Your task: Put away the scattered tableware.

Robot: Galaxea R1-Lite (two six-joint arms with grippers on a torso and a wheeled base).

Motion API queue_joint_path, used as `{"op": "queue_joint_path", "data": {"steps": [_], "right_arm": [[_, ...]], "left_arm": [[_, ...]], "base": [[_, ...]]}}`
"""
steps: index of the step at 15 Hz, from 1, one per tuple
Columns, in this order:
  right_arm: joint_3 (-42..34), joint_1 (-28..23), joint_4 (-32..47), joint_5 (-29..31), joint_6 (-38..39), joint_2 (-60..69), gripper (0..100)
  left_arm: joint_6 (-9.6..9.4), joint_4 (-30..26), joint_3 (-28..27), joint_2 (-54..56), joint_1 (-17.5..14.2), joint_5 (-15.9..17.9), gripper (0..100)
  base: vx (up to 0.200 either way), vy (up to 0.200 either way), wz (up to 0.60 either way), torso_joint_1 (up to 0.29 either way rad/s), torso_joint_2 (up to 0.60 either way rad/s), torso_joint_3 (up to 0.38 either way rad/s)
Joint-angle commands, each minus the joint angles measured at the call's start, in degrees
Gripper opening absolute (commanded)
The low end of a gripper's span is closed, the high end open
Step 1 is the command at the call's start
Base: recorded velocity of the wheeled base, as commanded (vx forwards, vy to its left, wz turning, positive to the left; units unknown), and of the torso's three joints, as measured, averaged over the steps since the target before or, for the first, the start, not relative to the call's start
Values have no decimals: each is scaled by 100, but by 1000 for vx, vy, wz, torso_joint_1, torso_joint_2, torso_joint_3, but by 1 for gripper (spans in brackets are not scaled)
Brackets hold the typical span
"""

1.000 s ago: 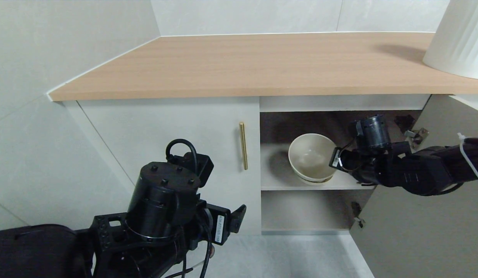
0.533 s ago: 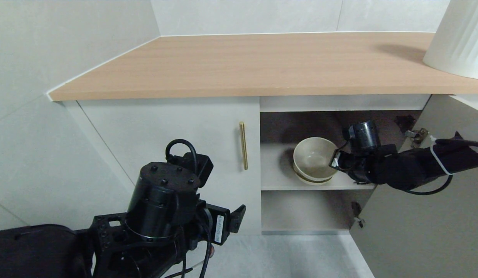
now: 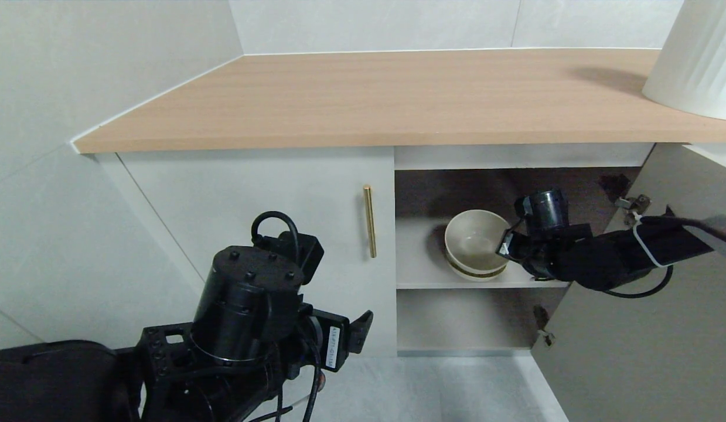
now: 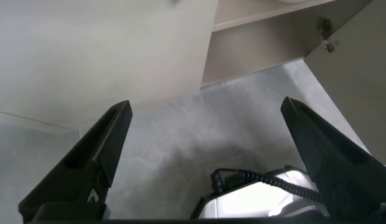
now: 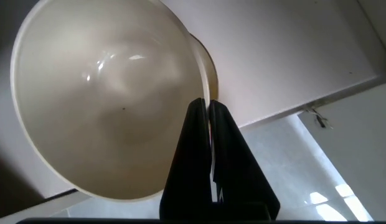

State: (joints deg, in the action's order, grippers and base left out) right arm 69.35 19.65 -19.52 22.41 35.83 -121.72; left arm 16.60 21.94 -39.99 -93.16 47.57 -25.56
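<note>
Inside the open cabinet [image 3: 515, 157], bowl [image 3: 471, 240] clamped at its rim by the right pincer [image 5: 209, 109], left pincer [image 4: 205, 109] held open, well apart.

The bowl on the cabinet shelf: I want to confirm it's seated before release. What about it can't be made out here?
- Head view: the right gripper covers one side of the bowl, hiding how it meets the shelf.
- Right wrist view: the fingers hide the pinched rim, and the picture's edge cuts off part of the rim.
- Either view: whether a second bowl lies underneath cannot be told.
</note>
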Motion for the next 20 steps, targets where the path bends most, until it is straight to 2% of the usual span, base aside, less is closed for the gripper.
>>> {"op": "queue_joint_path", "data": {"steps": [1,7,8,15,17,18,19,20], "right_arm": [[34,4,-35,9,-6,-97,0],[78,4,-43,18,-6,-176,0],[78,12,-43,18,-6,-176,100],[-18,56,-26,-17,-6,43,100],[-256,65,9,-87,-32,377,100],[-379,83,18,-158,-50,500,100],[-809,135,44,-588,-129,1142,100],[-950,144,44,-729,-199,1362,100]], "left_arm": [[1,3,-1,0,-2,-1,100],[1,3,-1,0,-2,-1,100],[1,3,-1,0,-2,-1,100],[1,3,-1,0,-2,-1,100],[10,3,8,17,-107,-10,100],[10,3,8,61,-160,-10,100],[1,-15,52,307,-301,-1,100],[1,-15,61,395,-353,8,100]], "base": [[0,0,0,0,0,0],[0,0,0,0,0,0],[0,0,0,0,0,0],[0,0,0,0,0,0],[0,0,0,0,0,0],[0,0,0,0,0,0],[0,0,0,0,0,0],[0,0,0,0,0,0]]}}
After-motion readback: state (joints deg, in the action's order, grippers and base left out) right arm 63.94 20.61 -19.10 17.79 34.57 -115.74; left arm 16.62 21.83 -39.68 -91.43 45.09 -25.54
